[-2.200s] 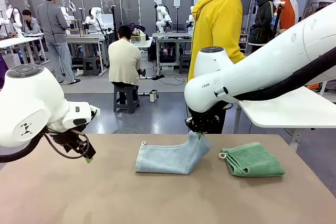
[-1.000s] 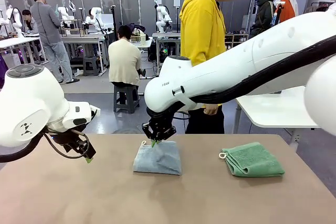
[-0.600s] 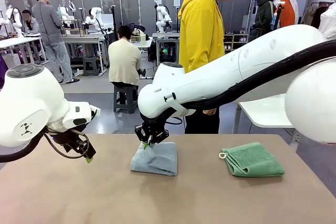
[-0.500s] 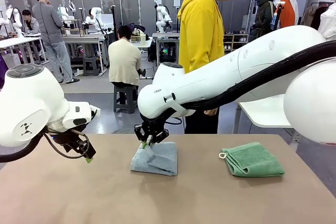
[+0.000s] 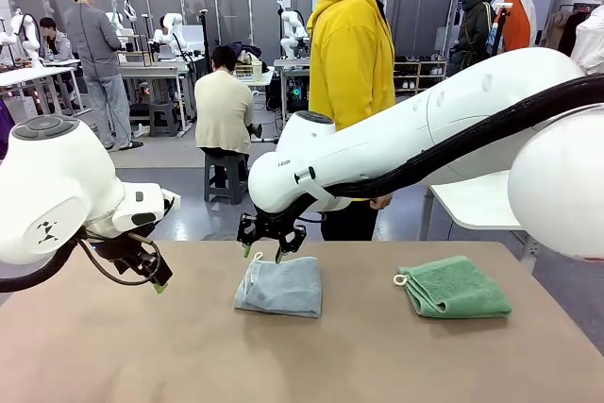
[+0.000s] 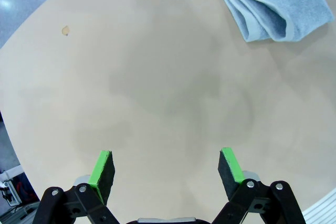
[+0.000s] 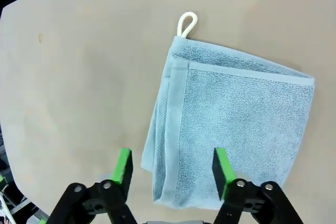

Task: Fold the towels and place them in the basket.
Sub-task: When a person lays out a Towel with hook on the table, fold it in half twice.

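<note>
A tan table (image 5: 142, 356) spanned the foreground, with a small brown spot (image 6: 65, 30) on its surface. A person in a yellow hoodie (image 5: 351, 54) stood at its far edge. Behind, a seated person in a cream top (image 5: 224, 110) occupied a grey stool (image 5: 227, 175). A white side table (image 5: 481, 197) stood right.

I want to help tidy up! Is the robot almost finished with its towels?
Partly. The pale grey-blue terry towel lies folded on the beige table, and the mint green terry towel lies folded beside it. The right gripper hangs open just above the blue one, holding nothing. The left gripper is open and empty too. Both towels are still on the table, so the putting away is left.
</note>
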